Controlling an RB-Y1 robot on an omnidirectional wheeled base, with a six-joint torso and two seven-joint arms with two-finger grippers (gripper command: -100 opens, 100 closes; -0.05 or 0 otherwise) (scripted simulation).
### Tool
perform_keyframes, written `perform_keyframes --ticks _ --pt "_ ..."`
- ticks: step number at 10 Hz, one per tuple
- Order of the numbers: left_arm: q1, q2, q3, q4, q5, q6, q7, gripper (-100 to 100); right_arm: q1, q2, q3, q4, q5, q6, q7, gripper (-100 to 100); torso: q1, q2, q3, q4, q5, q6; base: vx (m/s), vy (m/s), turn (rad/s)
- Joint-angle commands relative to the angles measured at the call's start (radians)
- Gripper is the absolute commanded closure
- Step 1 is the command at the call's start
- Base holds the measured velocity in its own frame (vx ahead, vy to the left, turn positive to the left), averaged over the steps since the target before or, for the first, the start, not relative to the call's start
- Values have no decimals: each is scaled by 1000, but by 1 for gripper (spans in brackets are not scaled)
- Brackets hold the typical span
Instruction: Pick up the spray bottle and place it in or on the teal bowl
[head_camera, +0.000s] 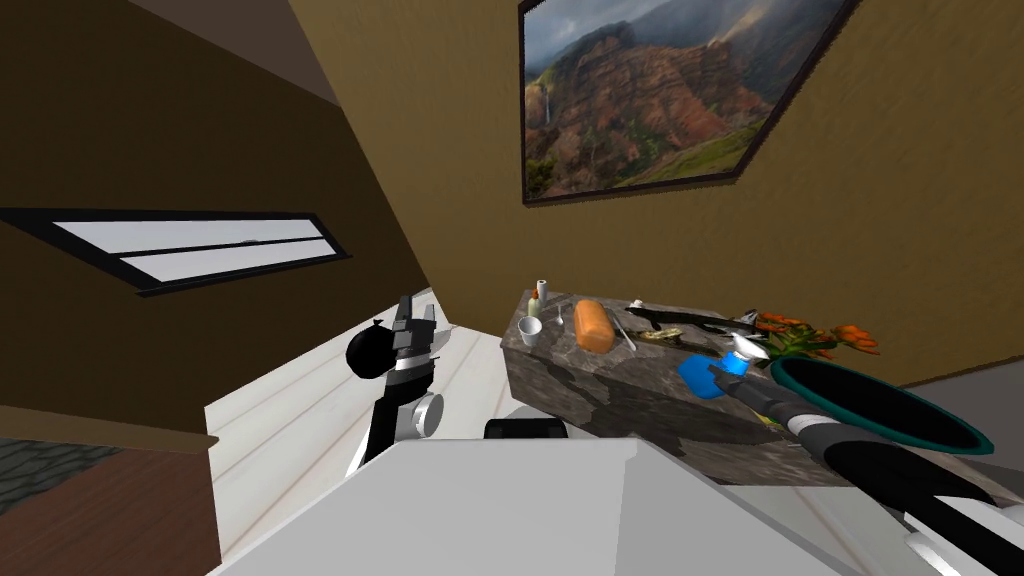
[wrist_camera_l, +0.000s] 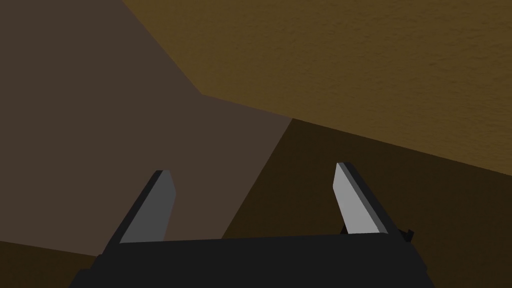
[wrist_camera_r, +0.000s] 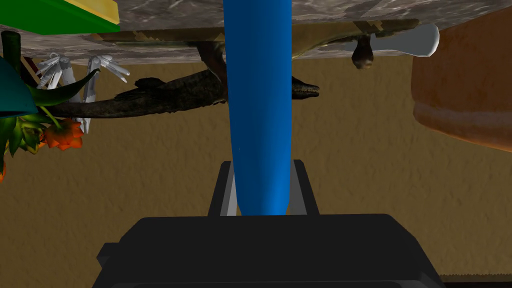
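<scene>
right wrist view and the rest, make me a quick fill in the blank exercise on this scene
The right tool is shut on the ____ spray bottle.
The left tool is ____.
The bowl beside the bottle is ____.
The loaf on the counter is ____.
Missing words: blue; open; teal; orange.

1 spray bottle (head_camera: 700, 376); 1 teal bowl (head_camera: 880, 400); 1 orange loaf (head_camera: 592, 325); 1 white cup (head_camera: 530, 328)
</scene>
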Motion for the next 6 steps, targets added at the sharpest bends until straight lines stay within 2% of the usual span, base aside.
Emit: perform_keyframes --ticks 1,2,4,5,6 --pt "0 0 0 0 0 0 0 0 17 9 11 -50 4 38 8 100 0 0 0 0 0 0 1 -47 -100" --pt "0 0 0 0 0 0 0 0 17 9 11 -64 4 38 8 100 -1 0 0 0 -1 1 -2 -42 -30" --pt "0 0 0 0 0 0 0 0 34 23 26 -128 11 84 20 100 -1 0 0 0 -1 0 4 -60 -73" --pt "0 0 0 0 0 0 0 0 34 23 26 -142 11 84 20 100 -2 0 0 0 -1 1 6 -47 -33" --pt "0 0 0 0 0 0 0 0 43 30 34 -176 14 107 26 100 -1 0 0 0 -1 0 2 -39 -52"
